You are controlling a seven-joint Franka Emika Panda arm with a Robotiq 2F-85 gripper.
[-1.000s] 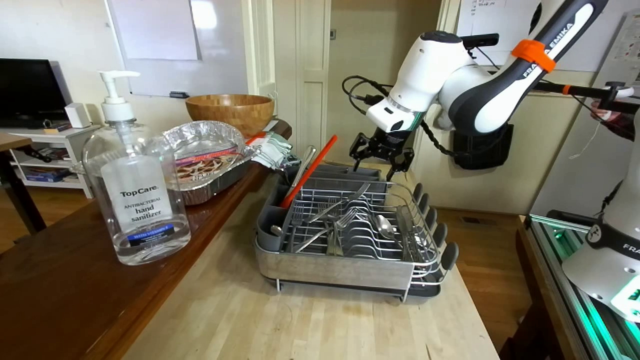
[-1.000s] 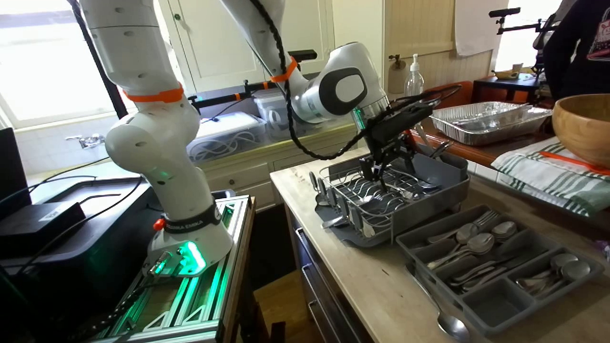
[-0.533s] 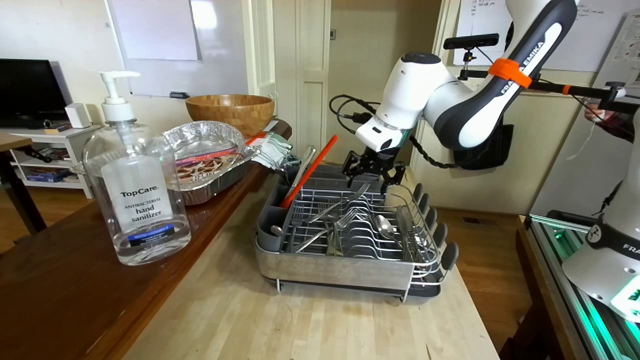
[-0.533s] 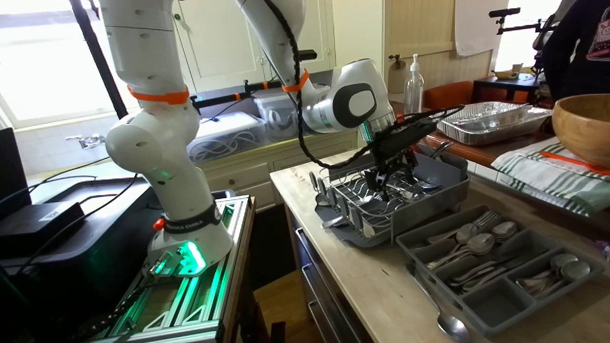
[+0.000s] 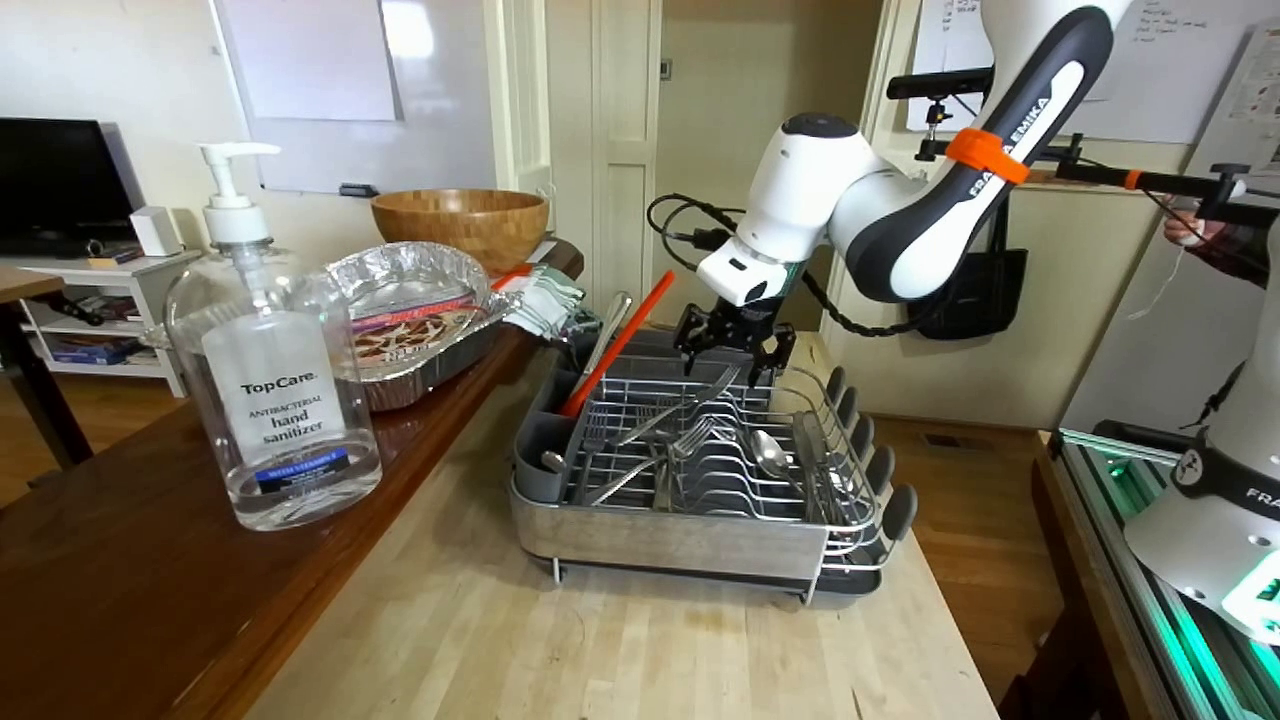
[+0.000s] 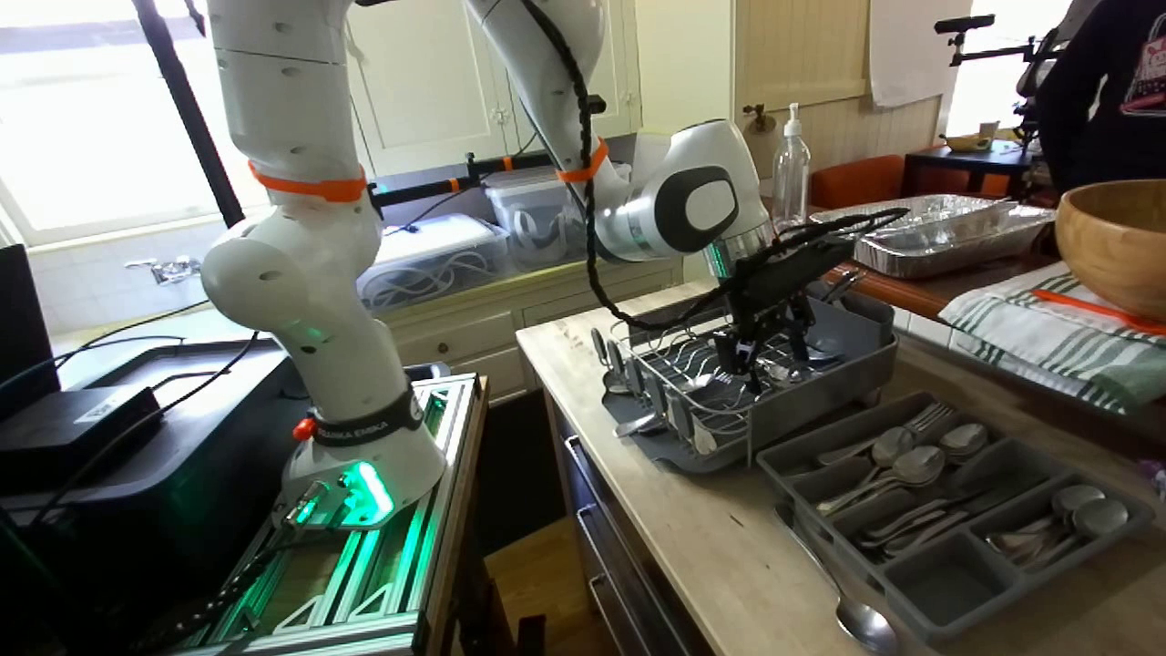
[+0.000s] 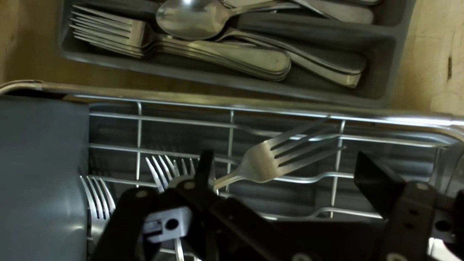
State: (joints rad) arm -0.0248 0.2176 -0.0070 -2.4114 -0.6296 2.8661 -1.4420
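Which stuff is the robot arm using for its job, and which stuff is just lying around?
Probably part of the job:
fork, below the open, empty jaws
dish rack, with that fork in it
cutlery tray, beside the dish rack

Seems just lying about:
hand sanitizer bottle
wooden bowl
striped towel
foil pans

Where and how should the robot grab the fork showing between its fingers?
Hold the fork by its neck, probably from above with the open gripper, one jaw each side: it lies slantwise across the wire dish rack, and the neck is slimmer than the tined head.
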